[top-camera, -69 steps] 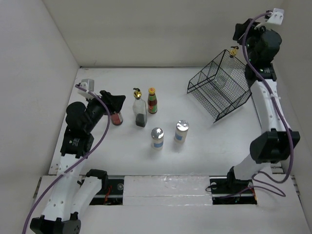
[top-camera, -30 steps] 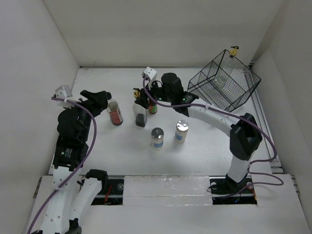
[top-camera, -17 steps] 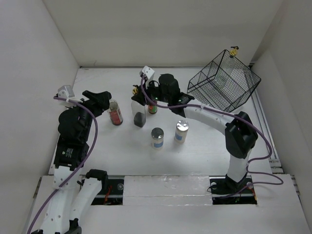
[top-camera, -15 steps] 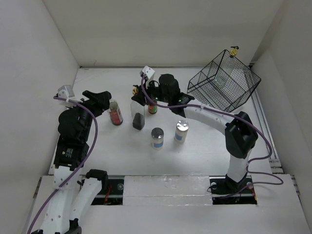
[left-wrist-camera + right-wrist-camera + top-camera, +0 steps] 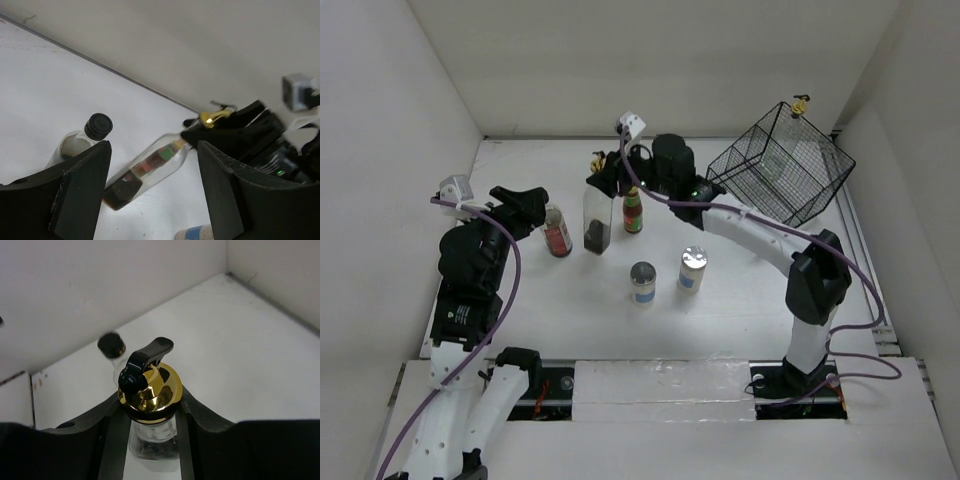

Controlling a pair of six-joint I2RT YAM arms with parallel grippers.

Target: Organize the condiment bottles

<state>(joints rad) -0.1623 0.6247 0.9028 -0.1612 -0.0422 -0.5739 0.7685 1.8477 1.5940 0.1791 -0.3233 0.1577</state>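
While the right gripper [image 5: 150, 412] is clamping its fingers [image 5: 111, 434] narrowly on the glass neck of the dark-filled cruet [image 5: 595, 215], the flared gold spout is sitting directly above the pads. It is probably acting as a stop, keeping the bottle from sliding down through the grip. In the overhead view the cruet is hanging roughly upright at upper centre. Its base is clear of the table. Just to its right, the red-labelled sauce bottle [image 5: 633, 210] is standing apart from the grip, so the neck hold is giving clearance from that neighbour. Further left, the left gripper [image 5: 530, 206] is hovering with its jaws partly open and nothing between them. It is waiting just beside the jar of red contents [image 5: 558, 236], apparently staged for the next pick. Below centre, the left-hand shaker [image 5: 643, 282] and the right-hand shaker [image 5: 692, 268] are standing side by side, well clear of both arms. At upper right, the black wire basket [image 5: 820, 190] is already holding the second cruet [image 5: 776, 165], which suggests the gripped bottle is heading there.
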